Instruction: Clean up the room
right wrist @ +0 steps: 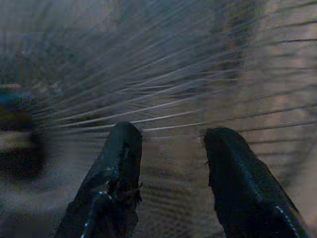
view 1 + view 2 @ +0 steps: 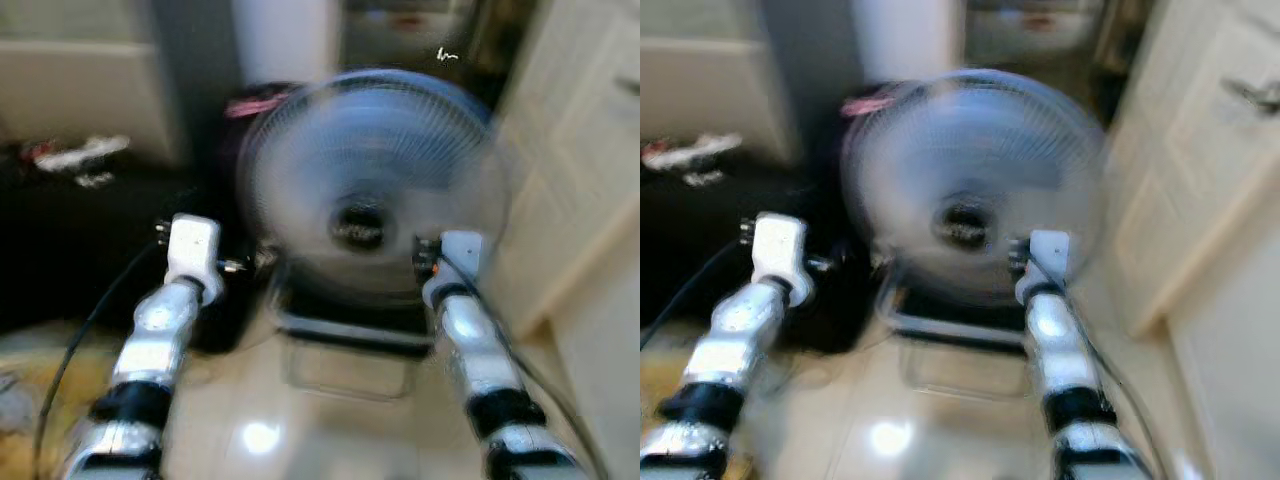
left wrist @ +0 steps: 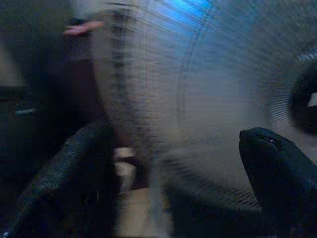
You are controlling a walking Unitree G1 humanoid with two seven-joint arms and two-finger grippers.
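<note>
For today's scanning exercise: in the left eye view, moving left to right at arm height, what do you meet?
Left arm → fan → right arm → white cabinet door.

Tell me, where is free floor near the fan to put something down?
The glossy floor between the two arms, in front of the fan base, looks bare. It is crowded left of the fan, by dark furniture; the white door hems in the right side.
</note>
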